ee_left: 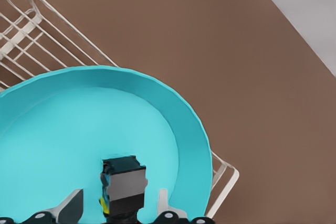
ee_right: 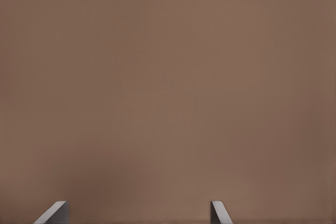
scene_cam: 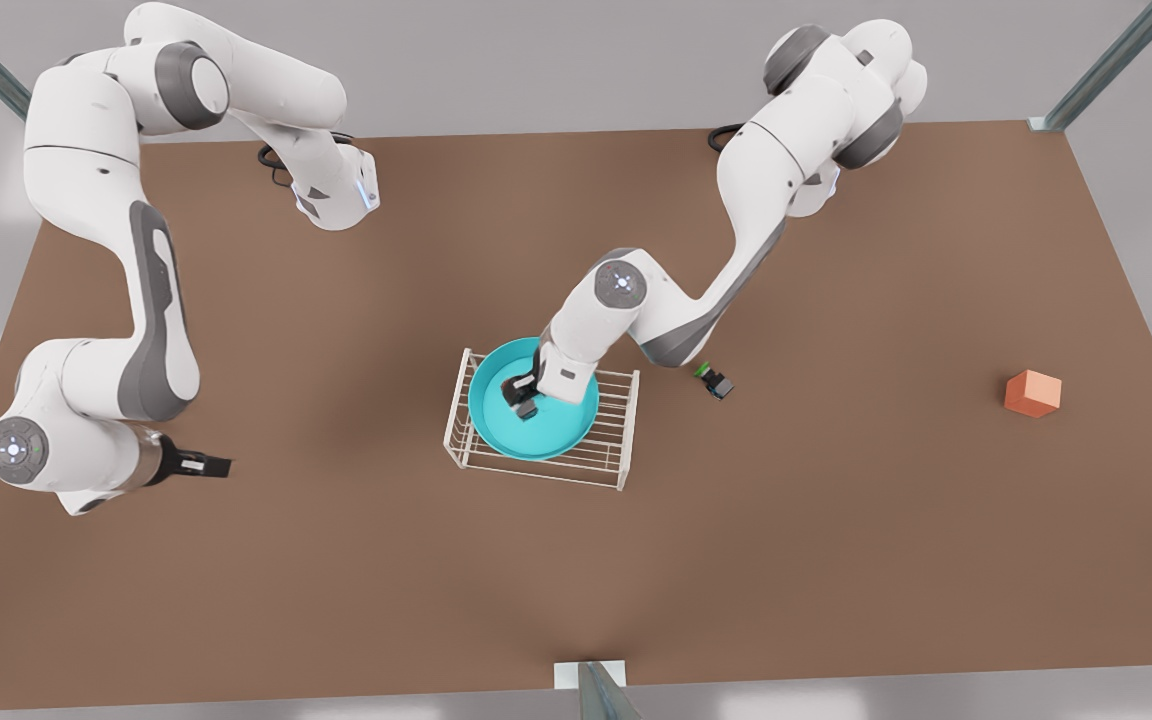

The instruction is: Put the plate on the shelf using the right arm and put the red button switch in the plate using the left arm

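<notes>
The plate lies on the rack, and over its middle the left gripper hangs with fingers spread clear of the switch resting inside, while the right gripper waits open, well away from the rack.

My left gripper hangs over the plate, a round turquoise shallow dish with a raised rim and a paler inside. It sits flat on top of the shelf, a small white wire rack with thin parallel bars, and spans almost the rack's whole depth. Between my spread left fingers, not clearly touched by either, is the red button switch: from the wrist I see its black and blue boxy body with a grey face and a bit of yellow, resting on the plate's inner floor, near its middle.
</notes>
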You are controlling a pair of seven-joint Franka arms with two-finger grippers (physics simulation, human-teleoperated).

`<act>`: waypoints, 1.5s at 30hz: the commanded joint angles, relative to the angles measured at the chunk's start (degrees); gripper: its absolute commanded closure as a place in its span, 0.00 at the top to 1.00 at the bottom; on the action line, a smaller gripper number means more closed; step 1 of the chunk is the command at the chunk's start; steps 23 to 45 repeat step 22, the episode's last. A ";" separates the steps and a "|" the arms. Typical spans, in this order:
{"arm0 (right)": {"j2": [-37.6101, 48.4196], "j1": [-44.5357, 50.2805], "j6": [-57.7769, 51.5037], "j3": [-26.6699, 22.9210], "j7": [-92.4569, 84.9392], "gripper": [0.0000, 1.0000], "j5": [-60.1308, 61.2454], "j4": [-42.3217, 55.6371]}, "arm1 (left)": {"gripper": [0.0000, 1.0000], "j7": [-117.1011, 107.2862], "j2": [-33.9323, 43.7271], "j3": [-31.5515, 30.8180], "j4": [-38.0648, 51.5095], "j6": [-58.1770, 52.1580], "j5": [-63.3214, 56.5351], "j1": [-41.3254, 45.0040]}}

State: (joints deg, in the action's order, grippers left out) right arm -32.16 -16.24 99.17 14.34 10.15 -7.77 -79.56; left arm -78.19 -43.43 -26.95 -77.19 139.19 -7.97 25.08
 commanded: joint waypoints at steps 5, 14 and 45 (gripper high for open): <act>0.08 -0.02 -0.03 0.16 1.01 1.00 0.03 0.02 | 1.00 29.75 9.33 0.94 5.65 -33.19 -5.21 -20.59; 0.08 -0.10 -0.65 0.07 0.83 1.00 0.03 0.02 | 1.00 80.91 34.03 18.96 -22.48 -34.16 6.47 -30.44; 0.43 -0.19 -3.46 0.16 1.36 1.00 -0.32 -0.16 | 1.00 81.00 29.37 17.64 -15.36 -34.43 6.91 -29.03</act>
